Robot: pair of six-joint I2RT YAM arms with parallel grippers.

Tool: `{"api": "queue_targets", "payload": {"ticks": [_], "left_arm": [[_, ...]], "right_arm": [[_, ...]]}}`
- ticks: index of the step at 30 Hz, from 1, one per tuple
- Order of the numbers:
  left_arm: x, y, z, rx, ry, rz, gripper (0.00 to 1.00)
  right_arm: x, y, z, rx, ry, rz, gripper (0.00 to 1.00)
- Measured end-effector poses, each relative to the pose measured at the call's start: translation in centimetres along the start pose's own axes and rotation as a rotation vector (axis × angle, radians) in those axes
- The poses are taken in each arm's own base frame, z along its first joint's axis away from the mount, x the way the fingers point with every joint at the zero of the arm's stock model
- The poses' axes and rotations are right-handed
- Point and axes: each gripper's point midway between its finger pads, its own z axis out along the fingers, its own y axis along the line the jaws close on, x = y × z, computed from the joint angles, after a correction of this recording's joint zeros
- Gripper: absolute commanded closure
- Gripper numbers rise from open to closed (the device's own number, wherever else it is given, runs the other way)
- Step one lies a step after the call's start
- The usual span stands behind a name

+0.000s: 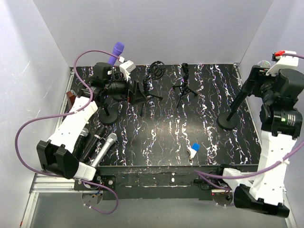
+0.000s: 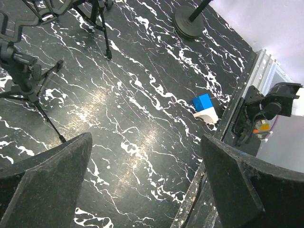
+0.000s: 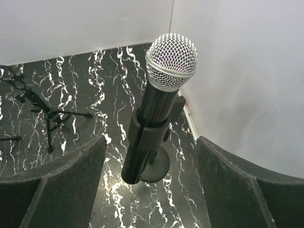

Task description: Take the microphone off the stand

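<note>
The left jaws hung spread wide and empty above the black, white-veined marble-patterned desk (image 2: 142, 95), where a small blue-and-white block (image 2: 205, 108) lay near the edge. Further right, the right jaws also stood spread, gripping nothing. The black microphone with a silver mesh head (image 3: 164, 90) sat tilted in the clip of its black round-based stand (image 3: 159, 167), centred between them, just ahead and untouched. Plain white walls (image 1: 156, 28) enclosed the desk.
</note>
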Motion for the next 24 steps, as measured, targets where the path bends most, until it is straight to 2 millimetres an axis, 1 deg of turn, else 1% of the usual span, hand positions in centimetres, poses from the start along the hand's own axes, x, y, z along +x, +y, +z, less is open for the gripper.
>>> {"api": "queue_targets", "payload": {"ticks": [3, 5, 9, 12, 17, 19, 21, 24], "left_arm": [[-0.1, -0.1, 0.0, -0.015, -0.007, 0.026, 0.02], [0.2, -0.3, -0.1, -0.022, -0.006, 0.04, 0.02], [0.5, -0.7, -0.5, -0.03, -0.008, 0.06, 0.02], [0.6, -0.9, -0.9, -0.04, -0.019, 0.079, 0.02], [0.2, -1.2, -1.3, -0.042, -0.037, 0.097, 0.02], [0.1, -1.2, -1.3, -0.042, -0.041, 0.099, 0.02], [0.1, -1.2, -1.3, -0.042, -0.042, 0.101, 0.02], [0.1, -1.2, -1.3, -0.041, -0.043, 0.102, 0.02]], "right_arm": [[1.0, -0.3, 1.8, 0.018, 0.052, 0.037, 0.17], [1.3, -0.5, 2.7, 0.029, 0.069, 0.063, 0.18], [1.3, -1.1, 4.0, 0.057, 0.072, 0.1, 0.18], [1.4, -1.4, 5.3, 0.068, 0.077, 0.111, 0.2], [2.2, -1.7, 8.3, 0.075, 0.107, 0.13, 0.3], [2.6, -1.6, 9.2, 0.069, 0.121, 0.133, 0.35], [2.8, -1.4, 9.9, 0.058, 0.13, 0.133, 0.42], [3.0, -1.0, 10.2, 0.038, 0.136, 0.134, 0.55]]}}
